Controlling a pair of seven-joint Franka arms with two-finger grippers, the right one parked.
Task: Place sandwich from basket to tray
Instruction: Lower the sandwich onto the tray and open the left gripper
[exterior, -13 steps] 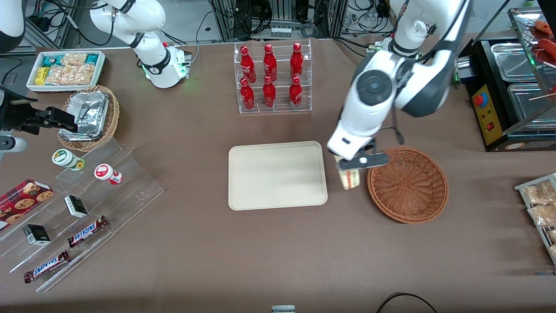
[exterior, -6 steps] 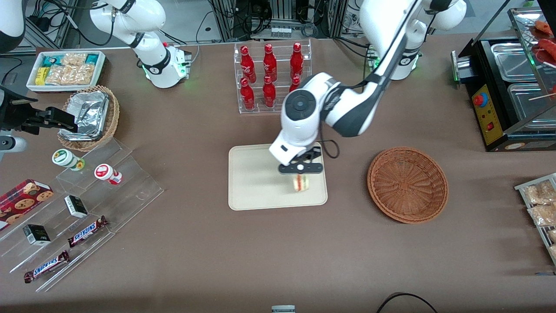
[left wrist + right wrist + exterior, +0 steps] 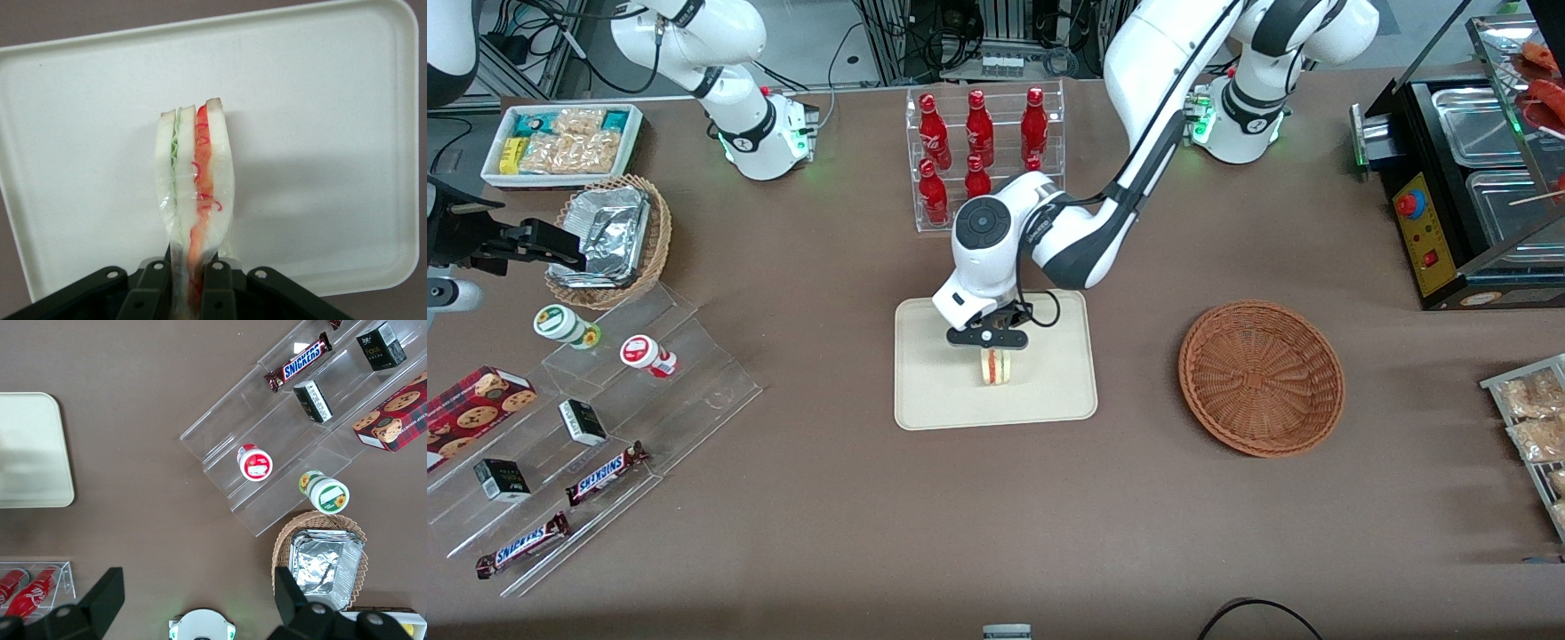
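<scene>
One sandwich (image 3: 195,180) pinched in claw (image 3: 193,283) over tray (image 3: 934,400)

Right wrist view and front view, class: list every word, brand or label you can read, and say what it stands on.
"SNICKERS": on the bar on the clear stepped stand; also on two bars in the front view.
Black boxes, cookie box, round tubs, red bottles: print too small to read.
The tool, shut on the sandwich over the tray, shows no text.
</scene>
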